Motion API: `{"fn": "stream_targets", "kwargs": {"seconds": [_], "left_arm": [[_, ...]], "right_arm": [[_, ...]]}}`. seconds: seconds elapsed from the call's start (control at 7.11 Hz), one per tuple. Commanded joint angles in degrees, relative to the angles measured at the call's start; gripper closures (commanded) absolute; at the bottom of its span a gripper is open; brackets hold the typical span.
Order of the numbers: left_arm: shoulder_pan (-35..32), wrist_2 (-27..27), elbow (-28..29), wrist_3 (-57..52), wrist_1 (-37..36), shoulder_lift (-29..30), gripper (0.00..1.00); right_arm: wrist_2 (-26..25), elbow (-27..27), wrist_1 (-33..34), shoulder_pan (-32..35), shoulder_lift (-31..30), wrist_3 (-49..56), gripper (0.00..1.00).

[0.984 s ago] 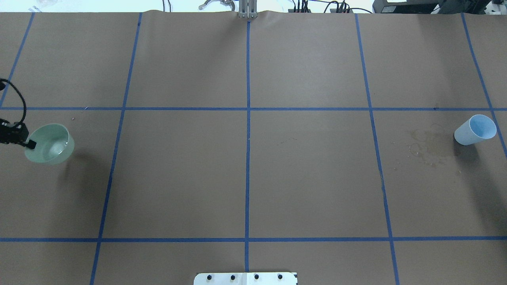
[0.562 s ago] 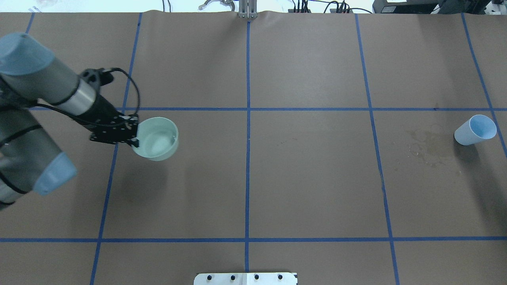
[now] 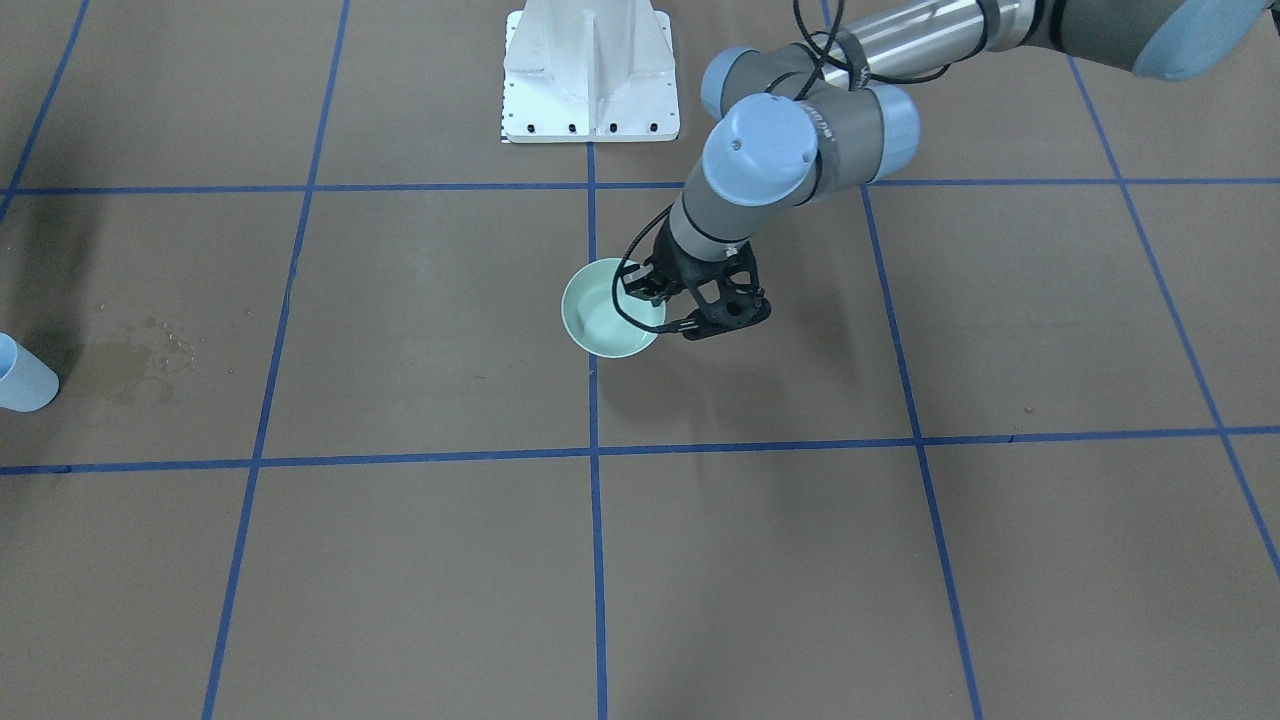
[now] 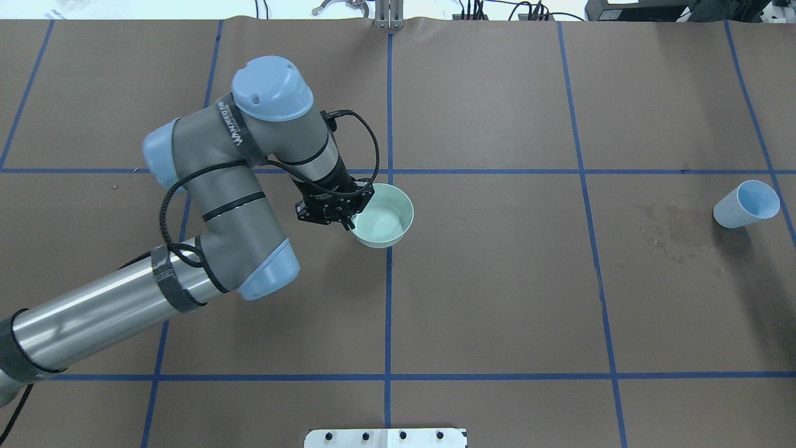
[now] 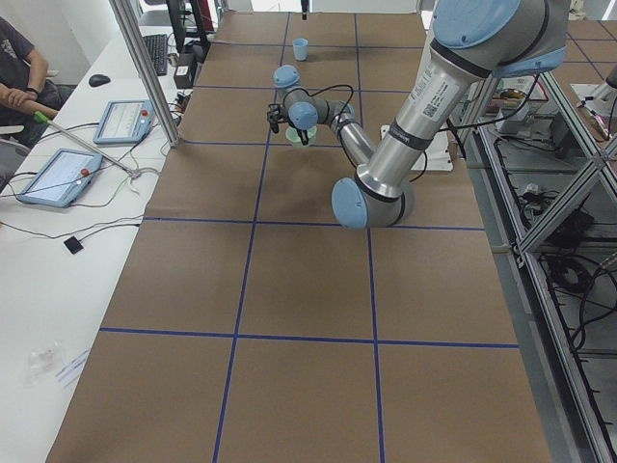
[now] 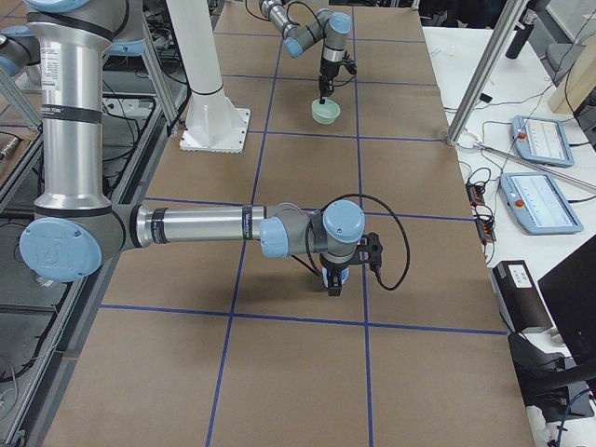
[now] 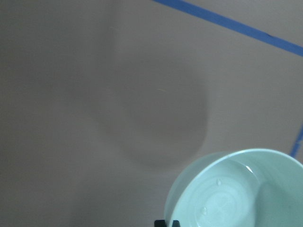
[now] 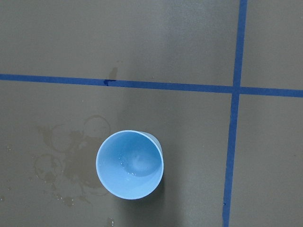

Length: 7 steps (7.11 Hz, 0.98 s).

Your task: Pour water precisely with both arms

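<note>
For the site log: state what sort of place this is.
Probably a robotics lab: a robot arm over a table gridded with blue tape, and control tablets on a side bench.

Open table lies between the bowl and the cup

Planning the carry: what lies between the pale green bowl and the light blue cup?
Overhead view: only brown paper, one blue tape line and ring stains between pale green bowl and light blue cup.

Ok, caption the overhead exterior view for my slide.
Left arm's pincer grips a mint-green bowl by its rim at the centre tape line; a blue cup stands far right beside stains.
</note>
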<state>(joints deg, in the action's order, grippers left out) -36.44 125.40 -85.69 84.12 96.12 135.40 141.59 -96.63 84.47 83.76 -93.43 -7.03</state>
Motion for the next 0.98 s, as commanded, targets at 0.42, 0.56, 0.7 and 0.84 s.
{"fn": "stream_targets", "kwargs": {"seconds": [0.42,0.56,0.7,0.84], "left_arm": [[0.2,-4.6,12.8,0.7,10.9,4.3,1.00],[0.2,-4.5,12.6,0.8,10.9,4.3,1.00],[0.2,-4.5,12.4,0.1,10.7,4.3,0.28],[0.1,-4.4,12.4,0.2,10.5,4.3,0.00]], "right_arm": [[0.0,-0.1,0.0,-0.4,0.0,0.0,0.00],[0.2,-0.1,0.0,-0.4,0.0,0.0,0.00],[0.5,-0.1,0.0,-0.4,0.0,0.0,0.00],[0.5,-0.1,0.0,-0.4,0.0,0.0,0.00]]}}
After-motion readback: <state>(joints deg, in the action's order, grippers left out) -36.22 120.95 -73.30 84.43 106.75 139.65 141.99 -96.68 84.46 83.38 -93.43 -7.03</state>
